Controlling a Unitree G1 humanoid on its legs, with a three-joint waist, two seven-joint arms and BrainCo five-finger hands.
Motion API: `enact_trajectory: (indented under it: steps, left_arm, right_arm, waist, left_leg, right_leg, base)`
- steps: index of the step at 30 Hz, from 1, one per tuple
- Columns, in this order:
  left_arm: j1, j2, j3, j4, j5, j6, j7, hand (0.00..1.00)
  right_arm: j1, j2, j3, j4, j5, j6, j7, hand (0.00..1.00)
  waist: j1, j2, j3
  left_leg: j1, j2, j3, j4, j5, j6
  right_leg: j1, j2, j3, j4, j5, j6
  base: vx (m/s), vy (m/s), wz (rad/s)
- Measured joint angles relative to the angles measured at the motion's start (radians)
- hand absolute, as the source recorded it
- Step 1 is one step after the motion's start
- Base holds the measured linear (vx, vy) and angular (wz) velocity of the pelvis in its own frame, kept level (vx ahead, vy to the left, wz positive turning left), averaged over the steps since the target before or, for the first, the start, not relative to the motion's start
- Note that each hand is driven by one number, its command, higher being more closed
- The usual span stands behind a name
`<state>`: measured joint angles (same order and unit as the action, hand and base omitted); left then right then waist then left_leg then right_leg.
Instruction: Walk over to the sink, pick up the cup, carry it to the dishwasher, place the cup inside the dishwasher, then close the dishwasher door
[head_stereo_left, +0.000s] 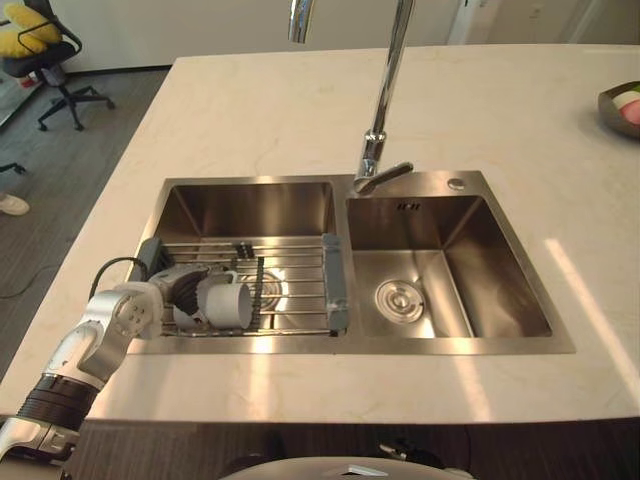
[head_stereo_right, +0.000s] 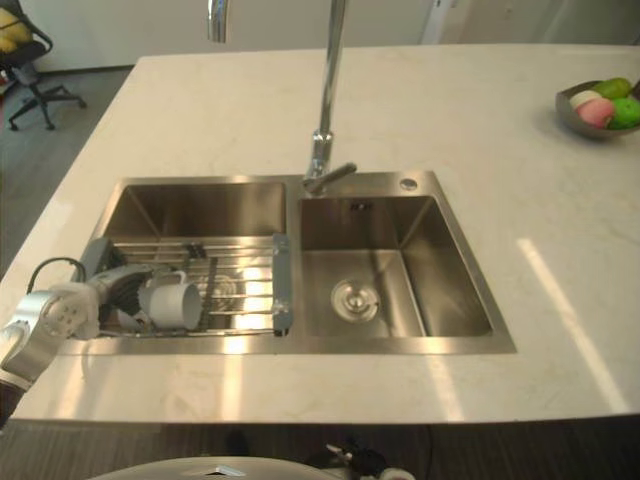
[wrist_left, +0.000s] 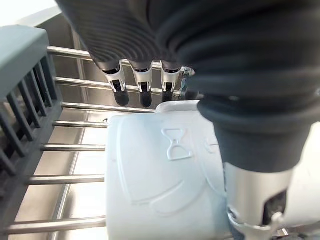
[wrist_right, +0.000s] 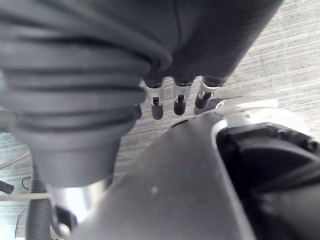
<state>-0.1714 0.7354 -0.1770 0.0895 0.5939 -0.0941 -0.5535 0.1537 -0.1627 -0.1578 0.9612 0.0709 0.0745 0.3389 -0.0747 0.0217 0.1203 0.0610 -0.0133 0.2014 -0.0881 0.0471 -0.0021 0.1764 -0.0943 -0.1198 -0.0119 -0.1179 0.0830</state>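
Left hand (head_stereo_left: 187, 292) set over cup (head_stereo_left: 230, 303), fingers (wrist_left: 144, 89) straight, not yet clamped. Cup laid sideways on rack (head_stereo_left: 300, 298) in left basin of sink (head_stereo_left: 250, 208). Firm wrap advised before lift. Right hand (wrist_right: 179, 101) idle, relaxed.

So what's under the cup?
A wire rack in the left sink; the cup lies on its bars. The sink floor right below is covered by the cup.

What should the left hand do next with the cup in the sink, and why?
Probably close the left hand on the cup. It sits on the rack between the thumb and the straight fingers, so it looks bracketed but not yet gripped; lifting now would likely leave it behind. The right hand hangs idle.
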Motion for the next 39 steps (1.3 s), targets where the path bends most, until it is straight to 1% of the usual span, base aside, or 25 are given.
enact_trajectory:
  steps: [6,10,13,16,19,23,27,32,36,39]
  left_arm:
    - [0.000,0.000,0.000,0.000,-0.001,0.009,0.008,0.00]
    - [-0.006,0.001,0.000,0.000,-0.002,0.006,0.043,0.00]
    - [-0.029,0.001,0.003,0.000,-0.002,0.004,0.054,0.00]
    - [-0.048,0.002,0.041,0.000,-0.003,-0.004,0.066,0.00]
    - [-0.054,0.006,0.065,-0.003,-0.003,-0.005,0.068,0.00]
    - [-0.054,0.016,0.067,-0.046,-0.003,-0.010,0.068,0.00]
    - [-0.054,0.016,0.067,-0.062,-0.003,-0.014,0.067,0.00]
    - [-0.053,0.016,0.067,-0.077,-0.003,-0.013,0.046,0.00]
    - [-0.046,0.016,0.067,-0.081,-0.003,-0.004,-0.001,0.00]
    - [-0.028,0.016,0.067,-0.105,-0.003,0.015,-0.040,0.00]
  right_arm:
    - [0.000,0.000,0.001,0.000,0.000,0.002,0.000,0.00]
    - [0.000,0.001,0.000,-0.001,0.000,0.013,0.000,0.00]
    - [0.000,0.002,0.000,-0.001,0.000,0.018,0.000,0.00]
    - [0.000,0.002,0.000,-0.001,0.000,0.018,0.000,0.00]
    - [0.001,0.002,0.000,-0.002,0.000,0.019,0.000,0.00]
    - [0.003,0.003,0.000,-0.002,0.000,0.020,0.000,0.00]
    - [0.003,0.004,-0.001,-0.002,0.000,0.020,0.000,0.00]
    - [0.003,0.005,-0.001,-0.002,0.000,0.020,0.000,0.00]
    - [0.003,0.005,0.000,-0.002,0.000,0.020,0.000,0.00]
    - [0.003,0.006,-0.001,-0.001,0.000,0.018,0.000,0.00]
  waist:
    - [-0.002,-0.001,0.000]
    - [0.000,-0.001,-0.001]
    - [0.004,-0.001,-0.001]
    - [0.006,-0.001,-0.001]
    - [0.008,-0.001,-0.001]
    - [0.015,-0.003,-0.002]
    - [0.017,-0.005,-0.003]
    - [0.017,-0.005,-0.003]
    - [0.017,-0.006,-0.003]
    - [0.017,-0.008,-0.002]
  left_leg:
    - [0.000,0.000,0.000,0.000,0.001,0.000]
    - [0.001,0.000,-0.001,0.000,0.002,0.001]
    - [0.001,0.000,-0.004,0.000,0.004,0.000]
    - [0.001,0.000,-0.006,0.000,0.006,0.000]
    - [0.001,0.000,-0.007,0.000,0.007,0.000]
    - [0.000,0.000,-0.009,0.000,0.008,0.000]
    - [0.000,-0.001,-0.010,0.000,0.008,0.000]
    - [0.000,-0.001,-0.011,0.000,0.008,0.000]
    - [-0.001,-0.001,-0.013,0.000,0.009,0.001]
    - [-0.002,-0.002,-0.014,0.000,0.009,0.001]
  right_leg:
    - [0.000,-0.001,0.000,0.001,0.000,0.000]
    - [0.001,-0.001,-0.001,0.002,0.000,0.000]
    - [0.002,-0.001,-0.004,0.003,0.000,0.000]
    - [0.002,-0.001,-0.005,0.005,0.000,0.000]
    - [0.001,-0.001,-0.006,0.007,0.000,0.000]
    - [0.001,-0.001,-0.008,0.007,0.000,0.000]
    - [0.002,-0.001,-0.010,0.007,0.000,0.000]
    - [0.002,-0.001,-0.011,0.007,0.000,0.000]
    - [0.002,-0.001,-0.013,0.007,0.000,0.000]
    - [0.002,-0.002,-0.015,0.007,0.000,0.000]
  base:
    - [0.00,0.000,0.00]
    - [0.00,0.000,0.00]
    - [0.00,0.000,0.01]
    - [0.00,0.000,0.00]
    - [0.00,0.000,0.00]
    - [0.00,0.000,0.00]
    - [0.00,0.000,0.00]
    - [0.00,0.000,0.00]
    - [0.00,0.000,0.00]
    - [0.00,0.001,0.01]
